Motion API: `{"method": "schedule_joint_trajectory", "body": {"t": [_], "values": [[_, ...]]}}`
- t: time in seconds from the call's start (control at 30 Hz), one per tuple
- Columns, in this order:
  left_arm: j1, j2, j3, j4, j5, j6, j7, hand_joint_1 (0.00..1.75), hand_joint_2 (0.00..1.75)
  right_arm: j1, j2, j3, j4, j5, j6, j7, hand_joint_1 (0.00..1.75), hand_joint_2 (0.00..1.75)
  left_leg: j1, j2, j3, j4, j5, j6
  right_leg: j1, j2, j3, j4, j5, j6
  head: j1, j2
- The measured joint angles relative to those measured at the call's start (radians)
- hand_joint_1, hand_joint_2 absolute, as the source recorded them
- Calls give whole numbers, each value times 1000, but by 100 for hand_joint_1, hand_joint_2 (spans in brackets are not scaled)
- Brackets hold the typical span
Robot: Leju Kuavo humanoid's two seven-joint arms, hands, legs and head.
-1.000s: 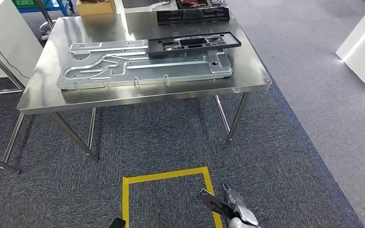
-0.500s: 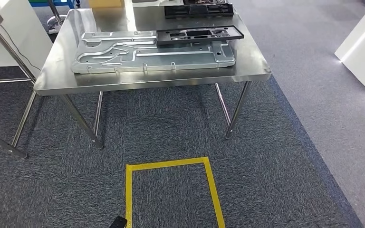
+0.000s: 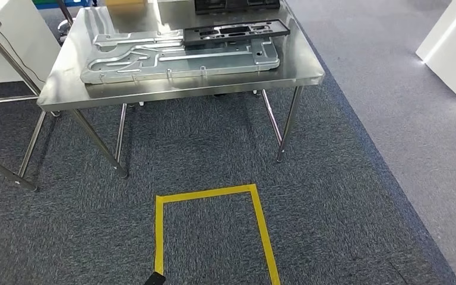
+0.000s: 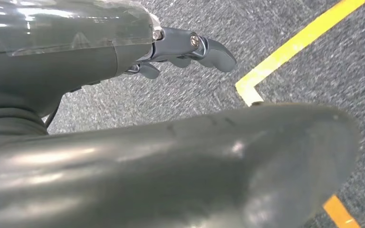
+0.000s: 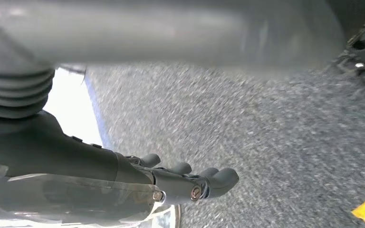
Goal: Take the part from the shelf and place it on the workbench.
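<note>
Industrial workshop or assembly area. Evidence: a stainless-steel workbench on tubular legs carrying a large stamped grey metal plate and a black plastic frame part; grey carpet-tile floor marked with a yellow tape rectangle.

Head view: looking forward and down from high on the body, taking in the steel table well ahead and the carpet with a yellow tape outline near the picture's lower edge.
Left wrist view: sitting close behind the left hand, facing down at the carpet, turned, with the yellow tape crossing one corner.
Right wrist view: sitting close behind the right hand, facing down at the carpet, turned and blurred.
Shared ground: all three are showing the grey carpet and yellow tape.
</note>
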Motion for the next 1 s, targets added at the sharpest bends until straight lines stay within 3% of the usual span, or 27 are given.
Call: {"method": "schedule_joint_trajectory", "body": {"t": [0.07,0.1,0.13,0.17,0.23,0.3,0.33,0.4,0.43,0.5,0.57,0.6,0.63,0.67,0.7,0.77,0.83,0.9,0.93,1.0], "values": [[2,0,-6,0,-4,-1,1,0,0,2,0,5,1,23,-1,8,0,175,0,0,-51,140,-76,-4,7,-9,-11,2,6,-9,0,0],[4,0,-8,0,-5,-2,2,0,0,2,0,9,1,31,-2,10,0,175,0,0,-65,190,-94,-4,11,-14,-15,4,8,-11,0,0],[5,0,-10,0,-5,-2,4,0,0,2,0,12,1,37,-4,11,0,175,0,0,-61,202,-92,-3,15,-20,-19,6,9,-13,0,0],[6,0,-12,0,-5,-2,5,0,0,2,0,15,1,42,-6,12,0,175,-2,1,-37,174,-72,1,19,-25,-21,9,9,-13,0,0],[5,0,-15,0,-5,-2,6,0,0,0,1,20,1,49,-9,12,0,175,-9,19,49,36,-19,18,26,-39,-22,13,8,-13,0,0],[1,0,-17,0,-6,-2,5,0,0,-1,1,24,2,54,-10,11,0,175,-21,44,109,-70,0,35,31,-55,-23,16,8,-9,0,0],[1,0,-18,0,-6,-2,5,0,0,-2,2,26,2,57,-10,9,0,175,-25,50,117,-90,-3,40,32,-63,-24,16,8,-6,0,0],[2,1,-19,0,-6,-3,5,0,0,-7,2,29,2,66,-14,6,0,175,-23,37,116,-104,5,48,33,-78,-24,16,8,2,0,0],[3,1,-19,0,-6,-4,5,0,0,-9,2,31,1,69,-16,5,0,175,-19,29,117,-112,10,53,33,-71,-25,22,2,7,0,0],[3,0,-19,0,-5,-5,5,0,0,-13,2,33,1,72,-19,1,0,175,-10,15,117,-126,24,62,28,-34,-51,84,-44,19,0,0],[2,-2,-19,0,-4,-5,4,0,0,-20,1,35,1,75,-23,-3,0,175,-10,1,110,-126,29,65,20,-2,-106,214,-112,30,0,0],[3,-2,-20,0,-3,-5,4,0,0,-23,1,36,1,78,-25,-5,0,175,-9,-7,107,-125,31,64,14,1,-127,269,-132,34,0,0],[4,-2,-20,0,-1,-5,4,0,0,-26,1,37,1,81,-27,-7,0,175,-9,-17,104,-123,33,62,9,2,-133,293,-132,39,0,0],[5,-2,-20,0,0,-5,2,0,0,-28,2,38,1,86,-27,-8,0,175,-7,-28,102,-119,34,59,3,3,-119,275,-112,43,0,0],[5,-2,-20,0,1,-5,1,0,0,-27,2,39,1,91,-28,-9,0,175,-5,-40,99,-114,34,56,-3,8,-88,221,-77,47,0,0],[4,-2,-20,0,2,-5,-2,0,0,-25,2,42,2,99,-28,-11,0,175,-3,-64,88,-97,31,45,-15,48,-23,91,-27,54,0,0],[3,-1,-20,0,3,-4,-5,0,0,-23,4,44,2,105,-29,-14,0,175,-3,-83,70,-85,34,29,-17,81,-3,36,-23,48,0,0],[6,0,-21,0,4,-3,-8,0,0,-25,6,46,2,111,-30,-17,0,175,-2,-99,59,-84,42,14,-14,69,-9,33,-23,32,0,0],[9,1,-22,0,4,-3,-10,0,0,-26,8,47,2,115,-30,-17,0,175,-1,-94,54,-80,40,8,-14,58,-9,30,-19,24,0,0],[11,2,-23,0,4,-2,-12,0,0,-26,11,51,2,124,-31,-17,0,87,0,-61,25,-22,3,1,-14,32,-8,22,-12,8,0,0]]}}
